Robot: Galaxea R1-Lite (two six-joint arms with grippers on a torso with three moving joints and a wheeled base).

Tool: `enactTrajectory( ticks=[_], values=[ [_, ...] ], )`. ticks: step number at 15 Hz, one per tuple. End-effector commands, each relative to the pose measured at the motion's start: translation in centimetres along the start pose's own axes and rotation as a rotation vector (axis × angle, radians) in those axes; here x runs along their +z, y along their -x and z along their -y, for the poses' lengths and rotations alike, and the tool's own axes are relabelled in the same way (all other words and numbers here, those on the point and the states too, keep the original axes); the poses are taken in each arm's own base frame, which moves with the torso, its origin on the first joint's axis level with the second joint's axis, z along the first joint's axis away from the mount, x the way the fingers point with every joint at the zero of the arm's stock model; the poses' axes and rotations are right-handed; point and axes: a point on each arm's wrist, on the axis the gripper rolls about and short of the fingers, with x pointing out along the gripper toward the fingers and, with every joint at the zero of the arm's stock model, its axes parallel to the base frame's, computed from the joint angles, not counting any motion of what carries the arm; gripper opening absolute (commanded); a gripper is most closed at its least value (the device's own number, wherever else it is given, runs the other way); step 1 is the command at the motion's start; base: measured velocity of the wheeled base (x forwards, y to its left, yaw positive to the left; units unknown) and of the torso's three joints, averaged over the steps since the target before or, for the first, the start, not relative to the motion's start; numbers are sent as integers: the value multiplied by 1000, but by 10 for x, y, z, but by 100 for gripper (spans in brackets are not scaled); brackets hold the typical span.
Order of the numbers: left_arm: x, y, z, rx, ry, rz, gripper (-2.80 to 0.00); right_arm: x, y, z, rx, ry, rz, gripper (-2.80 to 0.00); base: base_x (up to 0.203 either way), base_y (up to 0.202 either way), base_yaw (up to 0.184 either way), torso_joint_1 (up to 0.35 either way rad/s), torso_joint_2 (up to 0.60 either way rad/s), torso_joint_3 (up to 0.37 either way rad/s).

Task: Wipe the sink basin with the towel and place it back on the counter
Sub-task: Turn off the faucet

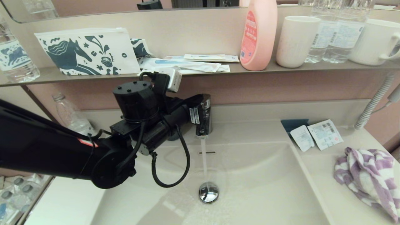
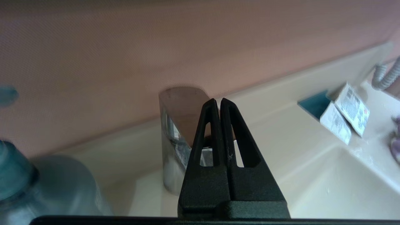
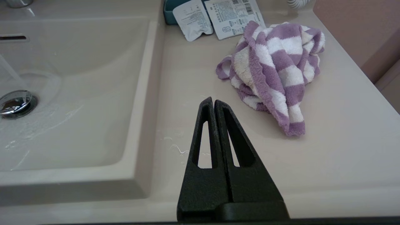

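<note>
The sink basin is wet, and a thin stream of water runs from the chrome faucet onto the shiny drain plug. My left gripper is shut with nothing between its fingers, and its tips rest at the faucet's lever. The purple and white striped towel lies bunched on the counter to the right of the basin. In the right wrist view my right gripper hovers shut and empty over the counter, a short way from the towel.
Two white sachets and a blue tray lie behind the towel. A grey hose hangs at the far right. The shelf above holds a pink bottle, cups and a horse-print pouch. A plastic bottle stands behind my left arm.
</note>
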Motion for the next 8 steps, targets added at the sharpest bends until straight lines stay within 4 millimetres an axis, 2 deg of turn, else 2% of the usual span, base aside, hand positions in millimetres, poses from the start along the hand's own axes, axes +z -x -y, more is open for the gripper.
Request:
enactTrajectory(
  ticks=[1,5,6,8],
  values=[
    [-4,0,-1,4,-1,-11,-280,0,0,0,0,0,0,-280,0,0,0,0,0,0],
    [-15,9,1,-4,-2,-32,-280,0,0,0,0,0,0,-280,0,0,0,0,0,0],
    [-14,12,1,-3,-1,-23,-280,0,0,0,0,0,0,-280,0,0,0,0,0,0],
    [1,19,-4,9,0,21,-280,0,0,0,0,0,-1,-280,0,0,0,0,0,0]
  ],
)
